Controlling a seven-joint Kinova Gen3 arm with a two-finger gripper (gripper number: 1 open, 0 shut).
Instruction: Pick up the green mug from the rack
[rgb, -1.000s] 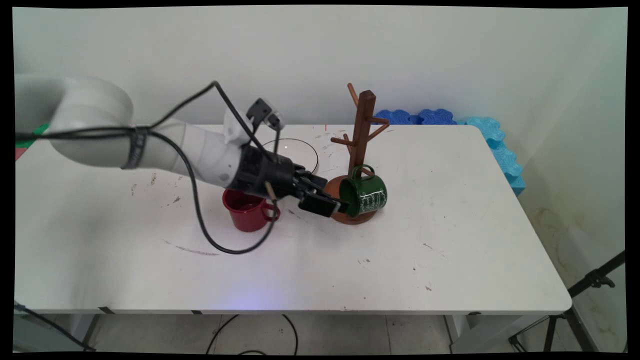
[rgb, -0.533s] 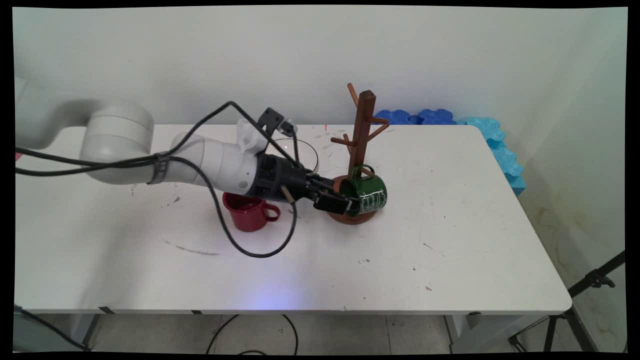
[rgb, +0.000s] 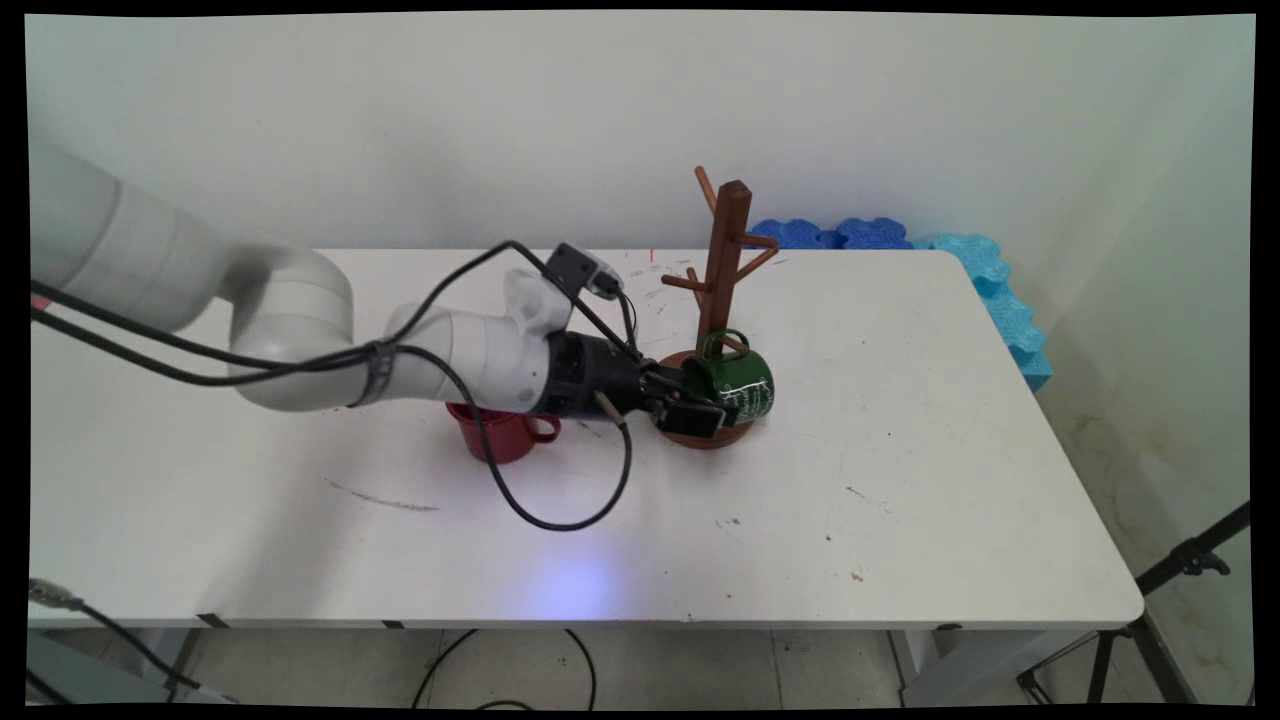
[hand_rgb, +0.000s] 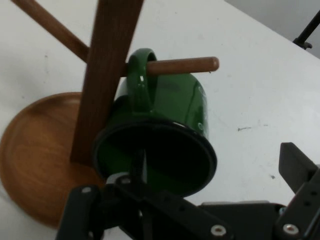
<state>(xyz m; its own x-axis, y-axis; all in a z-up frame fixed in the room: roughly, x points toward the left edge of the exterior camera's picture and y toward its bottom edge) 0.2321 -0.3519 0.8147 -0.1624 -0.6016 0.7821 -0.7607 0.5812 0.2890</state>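
From across the table, the gripper (rgb: 708, 408) reaches the mouth of a glossy green mug (rgb: 738, 385) hanging by its handle on a wooden tree (rgb: 722, 260). A red mug (rgb: 505, 436) sits under the arm.

Up close, one finger (hand_rgb: 131, 176) is inside the dark, empty mug (hand_rgb: 165, 125), the other (hand_rgb: 295, 167) wide outside; nothing is pinched. The peg (hand_rgb: 182, 65) passes through the handle.

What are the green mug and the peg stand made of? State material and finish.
Green mug: probably enamelled metal; glossy green coat, thin dark rolled rim. Peg stand: wood, with visible grain on post and dish base, smooth brown stain, round dowel pegs.
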